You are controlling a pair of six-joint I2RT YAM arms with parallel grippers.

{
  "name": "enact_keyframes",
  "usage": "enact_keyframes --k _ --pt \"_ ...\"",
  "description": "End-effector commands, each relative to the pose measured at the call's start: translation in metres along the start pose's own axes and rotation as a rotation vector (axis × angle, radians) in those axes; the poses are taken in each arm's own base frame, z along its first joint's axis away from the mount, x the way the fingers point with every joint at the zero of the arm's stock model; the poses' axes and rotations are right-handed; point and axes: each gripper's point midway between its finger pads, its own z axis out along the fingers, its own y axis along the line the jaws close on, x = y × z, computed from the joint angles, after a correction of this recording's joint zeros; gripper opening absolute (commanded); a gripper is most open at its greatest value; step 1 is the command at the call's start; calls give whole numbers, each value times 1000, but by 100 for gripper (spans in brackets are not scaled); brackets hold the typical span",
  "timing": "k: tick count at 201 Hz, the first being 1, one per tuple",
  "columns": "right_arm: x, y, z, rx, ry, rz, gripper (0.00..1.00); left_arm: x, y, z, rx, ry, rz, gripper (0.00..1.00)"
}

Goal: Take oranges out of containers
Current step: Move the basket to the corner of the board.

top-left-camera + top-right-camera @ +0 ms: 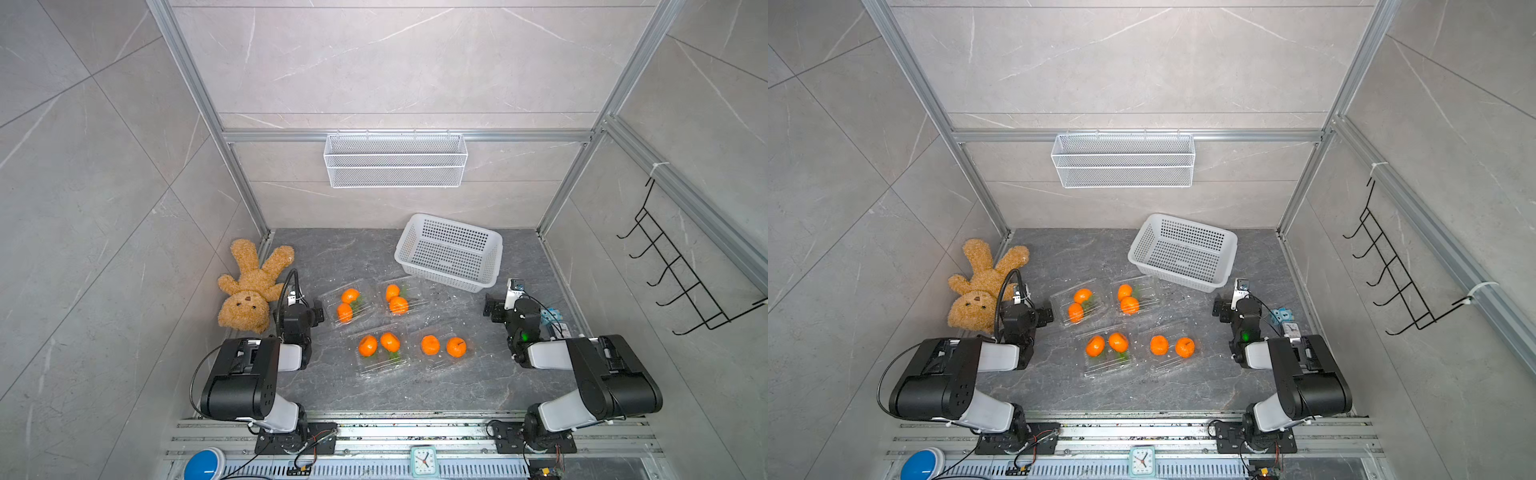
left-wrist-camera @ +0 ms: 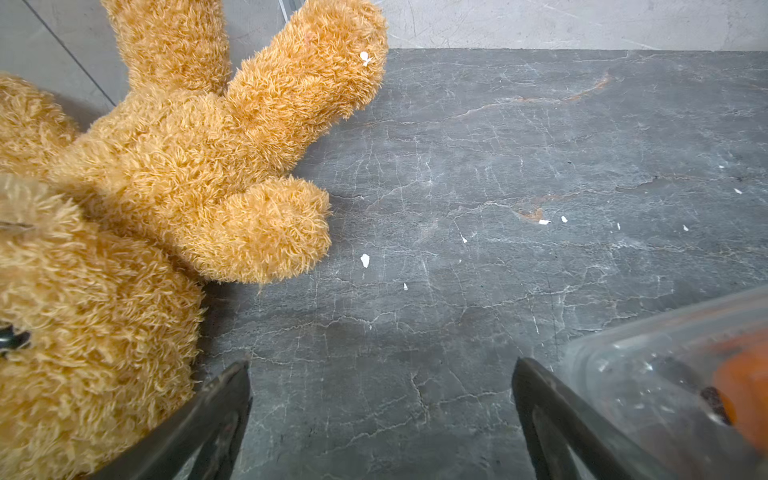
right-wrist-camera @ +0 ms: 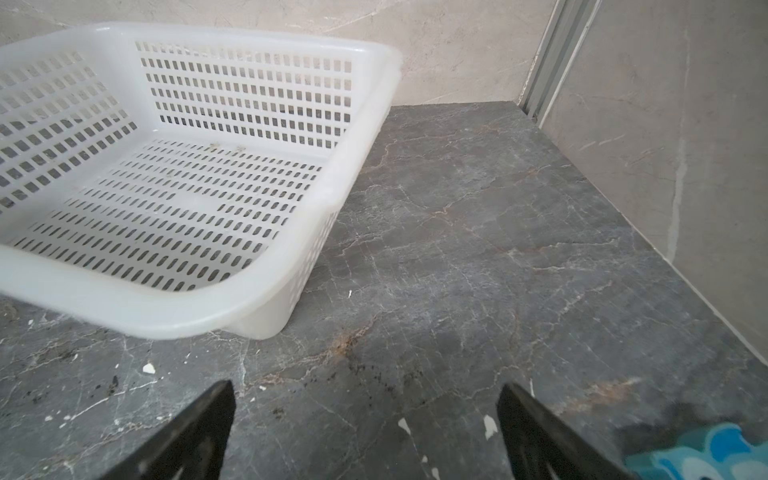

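Observation:
Several clear plastic containers lie closed in the middle of the dark floor, each with two oranges inside. In both top views the back pair of containers [image 1: 365,309] [image 1: 1144,291] sits behind the front pair [image 1: 380,365] [image 1: 1169,363]. Oranges [image 1: 350,296] [image 1: 399,305] [image 1: 368,345] [image 1: 456,347] show through the lids. My left gripper [image 1: 303,311] [image 2: 382,363] hangs open just left of the back-left container [image 2: 648,374], an orange [image 2: 744,395] blurred inside it. My right gripper [image 1: 512,308] [image 3: 365,385] stands open and empty, right of the containers.
A brown plush bear [image 1: 249,286] [image 2: 145,187] lies by the left wall. A white perforated basket [image 1: 444,280] [image 3: 166,316] stands at the back right. A wire basket [image 1: 395,160] hangs on the back wall. A blue toy [image 3: 706,457] lies by the right arm.

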Motion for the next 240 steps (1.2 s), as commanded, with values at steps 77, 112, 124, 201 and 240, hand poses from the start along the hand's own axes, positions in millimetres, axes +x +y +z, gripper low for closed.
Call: enact_keyframes --k 77,112,124,201,240 --pt "-13 1 2 -7 -32 -6 100 -20 3 1 -16 -56 -34 100" --pt "-13 1 2 -8 -30 -4 100 -21 3 2 -13 -53 -40 100" --pt "-13 1 2 -7 -31 -5 100 -20 5 3 -9 -46 -49 100" --pt "-13 1 2 -8 -30 -6 100 -20 6 4 2 -41 -58 100" --pt "-23 -15 -3 88 -51 30 100 -22 9 1 -13 -38 -68 100"
